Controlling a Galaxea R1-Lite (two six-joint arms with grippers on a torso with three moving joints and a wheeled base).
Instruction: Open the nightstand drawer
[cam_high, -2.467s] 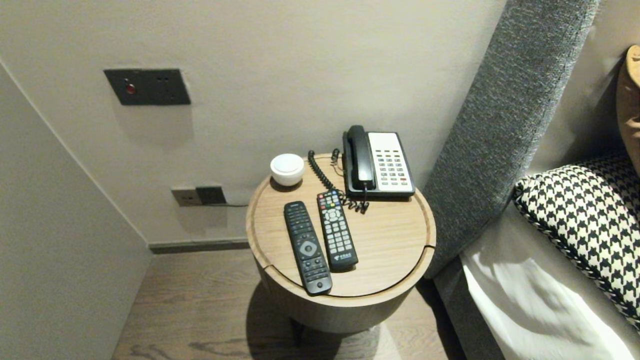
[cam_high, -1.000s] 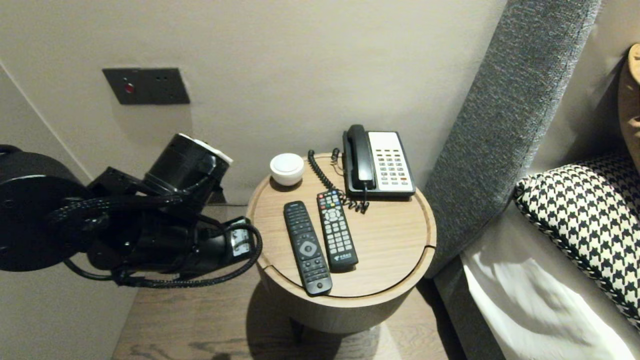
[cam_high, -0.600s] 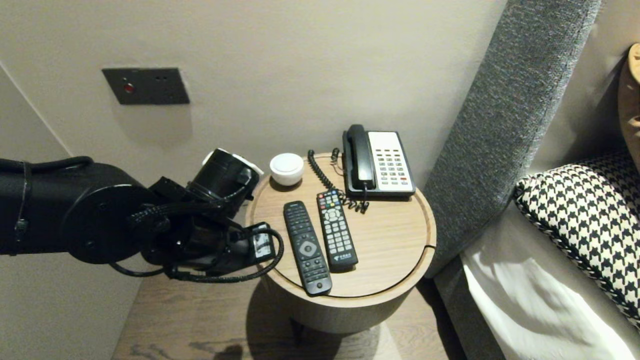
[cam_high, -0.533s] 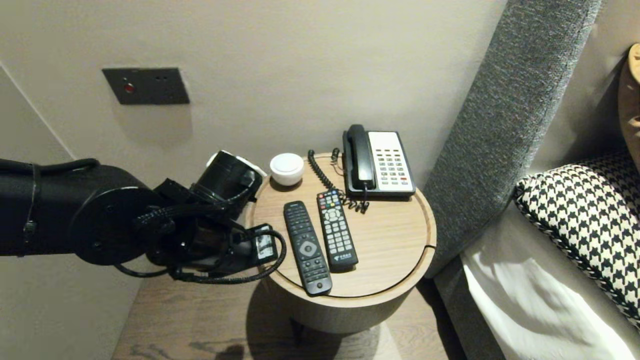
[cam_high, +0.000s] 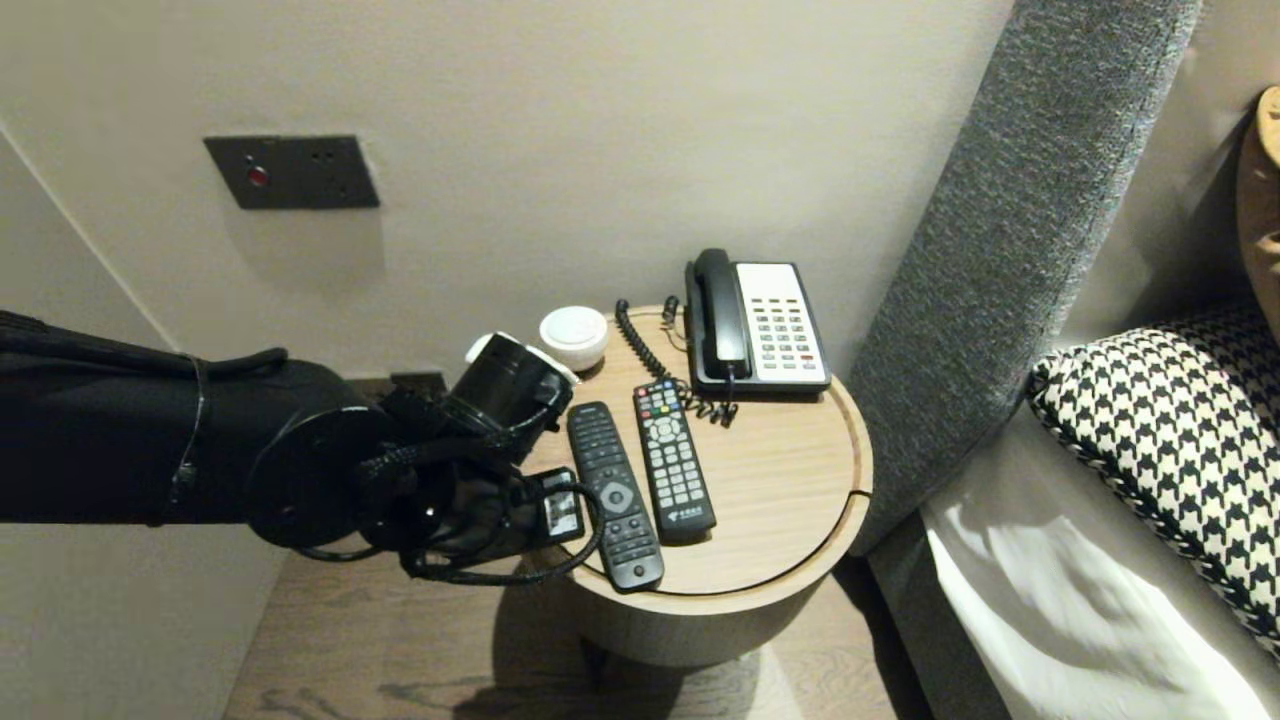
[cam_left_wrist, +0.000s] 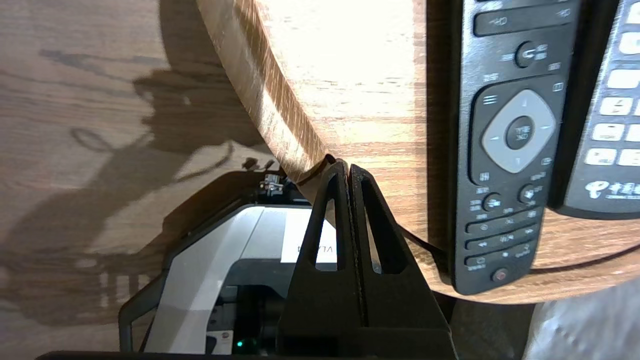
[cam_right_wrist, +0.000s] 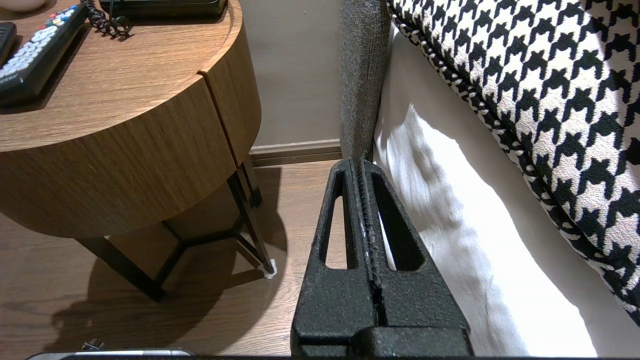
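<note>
Now the left claw (cam_left_wrist: 348, 169), pinched together, has swung over the table (cam_left_wrist: 280, 115) rim by the longer remote (cam_left_wrist: 505, 150); right claw (cam_right_wrist: 361, 162) idles pinched by the bed (cam_right_wrist: 450, 225).

Round wood side table (cam_high: 790, 480), 4 items on top. Phone (cam_high: 757, 325) at back edge. White dish (cam_high: 574, 337) left of phone. Grey-key remote (cam_high: 674, 460) in front of phone; black remote (cam_high: 615, 495) alongside it, farther from phone.

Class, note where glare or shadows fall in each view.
Left wrist view: glare washes out the table beside the black remote; a dark shadow on the floor. Head view: the table shadows the floor beneath. Right wrist view: bright patch on the sheet.
</note>
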